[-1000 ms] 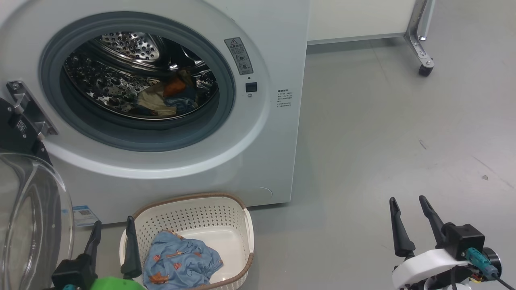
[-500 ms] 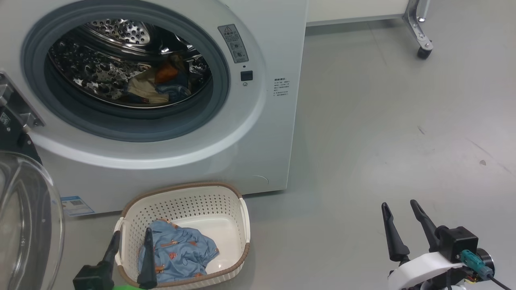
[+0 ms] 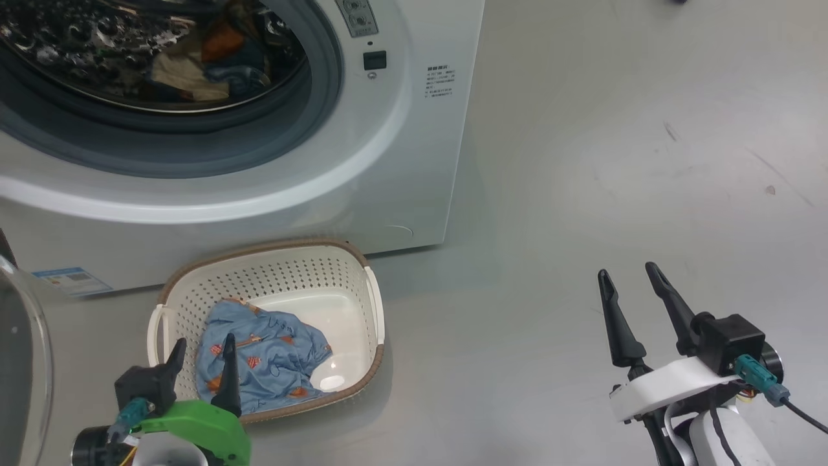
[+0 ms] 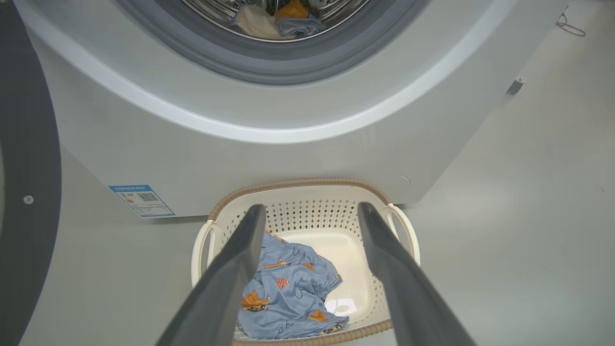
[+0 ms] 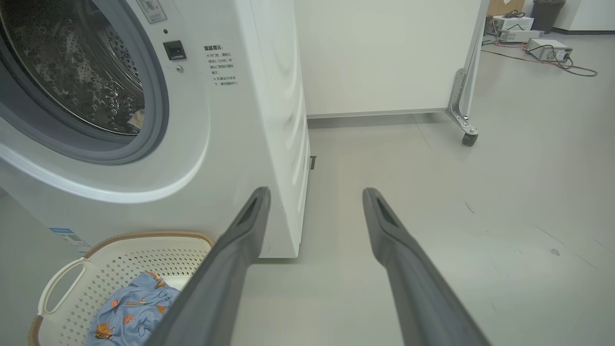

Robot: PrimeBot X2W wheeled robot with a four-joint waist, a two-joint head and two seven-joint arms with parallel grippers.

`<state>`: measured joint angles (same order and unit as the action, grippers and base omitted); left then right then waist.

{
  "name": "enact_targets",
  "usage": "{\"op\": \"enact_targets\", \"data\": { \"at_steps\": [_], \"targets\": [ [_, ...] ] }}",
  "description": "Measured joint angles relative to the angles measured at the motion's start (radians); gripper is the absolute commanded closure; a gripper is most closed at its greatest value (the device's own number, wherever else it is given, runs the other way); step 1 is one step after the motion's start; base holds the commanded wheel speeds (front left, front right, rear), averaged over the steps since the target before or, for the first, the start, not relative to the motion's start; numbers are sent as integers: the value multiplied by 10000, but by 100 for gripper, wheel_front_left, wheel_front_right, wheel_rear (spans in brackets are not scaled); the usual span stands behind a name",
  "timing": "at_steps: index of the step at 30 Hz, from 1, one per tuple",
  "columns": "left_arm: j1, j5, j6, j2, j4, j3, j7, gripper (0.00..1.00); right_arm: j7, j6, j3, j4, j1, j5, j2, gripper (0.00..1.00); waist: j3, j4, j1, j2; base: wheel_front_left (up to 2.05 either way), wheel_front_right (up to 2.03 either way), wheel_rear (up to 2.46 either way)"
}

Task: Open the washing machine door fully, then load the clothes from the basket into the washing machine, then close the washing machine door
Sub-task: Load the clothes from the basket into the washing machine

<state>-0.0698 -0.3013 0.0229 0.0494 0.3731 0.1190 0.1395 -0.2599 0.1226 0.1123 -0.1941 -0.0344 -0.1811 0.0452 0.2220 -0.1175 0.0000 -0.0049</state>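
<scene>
The washing machine point(image 3: 401, 162) stands with its drum open, and cream, orange and blue clothes point(image 3: 194, 65) lie inside. Its door point(image 3: 19, 362) hangs swung out at the far left, where the left wrist view shows the black rim point(image 4: 29, 168). The basket point(image 3: 323, 259) sits on the floor before the machine and holds a light blue printed garment point(image 3: 272, 349). My left gripper point(image 3: 204, 339) is open above the basket's near-left rim, its fingers framing the garment point(image 4: 288, 293). My right gripper point(image 3: 626, 269) hangs open over bare floor to the right.
A blue label sticker point(image 3: 65, 279) sits low on the machine's front. Behind the machine's right side is a white panel point(image 5: 384, 57) on a metal leg with a caster point(image 5: 468, 137). Equipment and cables point(image 5: 547, 48) lie far off on the grey floor.
The head camera has tilted down, so the machine has slid up the view. My left gripper has shifted from beside the basket's left edge to over it. Both grippers stay open.
</scene>
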Motion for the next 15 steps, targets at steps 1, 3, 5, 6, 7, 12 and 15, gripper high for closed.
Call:
{"op": "enact_targets", "data": {
  "at_steps": [1,3,5,6,7,12,15],
  "targets": [
    [-112,0,-44,23,121,-58,-98,0,0,0,0,23,-88,0,2,0,132,-27,0,0,0,0,0],
    [-358,-111,-73,50,332,-226,-217,0,0,0,0,75,-283,0,0,0,398,-83,0,0,0,0,0],
    [-620,-188,-90,119,535,-305,-339,0,0,0,0,121,-460,-2,0,0,656,-140,0,0,0,0,0],
    [-765,-238,-90,148,642,-355,-372,0,0,0,-2,140,-535,-2,0,0,785,-171,0,0,0,0,0],
    [-905,-334,-90,165,731,-414,-451,0,0,0,-2,146,-610,-4,-2,0,908,-199,0,0,0,0,0],
    [-1573,-483,-86,247,1179,-506,-692,0,0,0,-23,192,-880,-15,-2,0,1488,-335,0,0,0,0,0],
    [-1959,-483,-81,324,1432,-541,-752,0,0,0,-38,201,-1018,-15,-2,0,1802,-397,0,0,0,0,0]
  ]
}}
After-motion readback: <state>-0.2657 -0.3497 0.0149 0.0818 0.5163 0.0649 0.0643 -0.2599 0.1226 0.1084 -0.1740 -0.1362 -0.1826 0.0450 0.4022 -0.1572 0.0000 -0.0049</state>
